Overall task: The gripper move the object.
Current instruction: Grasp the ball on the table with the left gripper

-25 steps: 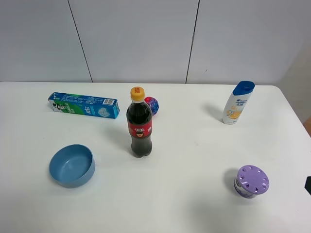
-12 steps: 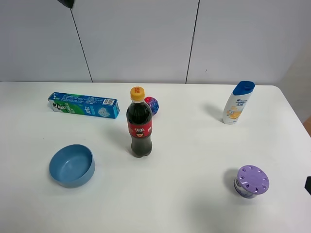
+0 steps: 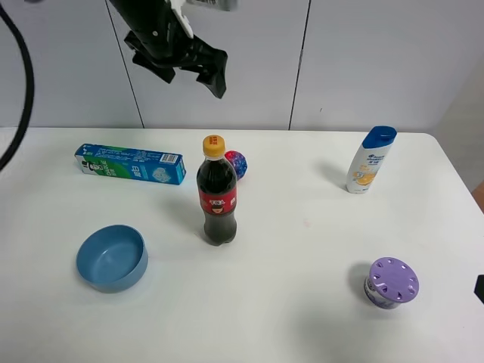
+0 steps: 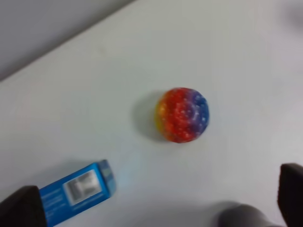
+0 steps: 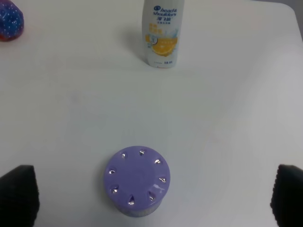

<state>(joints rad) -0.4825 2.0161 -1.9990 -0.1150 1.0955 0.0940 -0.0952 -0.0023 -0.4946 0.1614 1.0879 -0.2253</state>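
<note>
Rainbow-coloured soft ball [image 3: 236, 163] sat untouched on the white table [image 3: 302, 318], just behind the dark cola bottle [image 3: 217, 198] and near the blue toothpaste box [image 3: 130, 164]. And in came the black left gripper [image 3: 185, 64], high above, jaws spread wide and empty. Half a second earlier only its tip had shown. The approach had begun, and the ball hadn't budged.

White bench [image 3: 302, 219] carries six items. Cola bottle [image 3: 217, 198] upright near middle, yellow cap, red label. Blue-green toothpaste box [image 3: 130, 163] lying flat, back left of cola bottle, apart from it. Blue bowl [image 3: 113, 281] upright at front left, well apart from box. White shampoo bottle [image 3: 369, 161], blue cap, orange graphic, upright at back right. Round jar [image 3: 392, 283] at front right, purple lid with ring of small marks. Pale panelled wall [image 3: 363, 60] behind.
</note>
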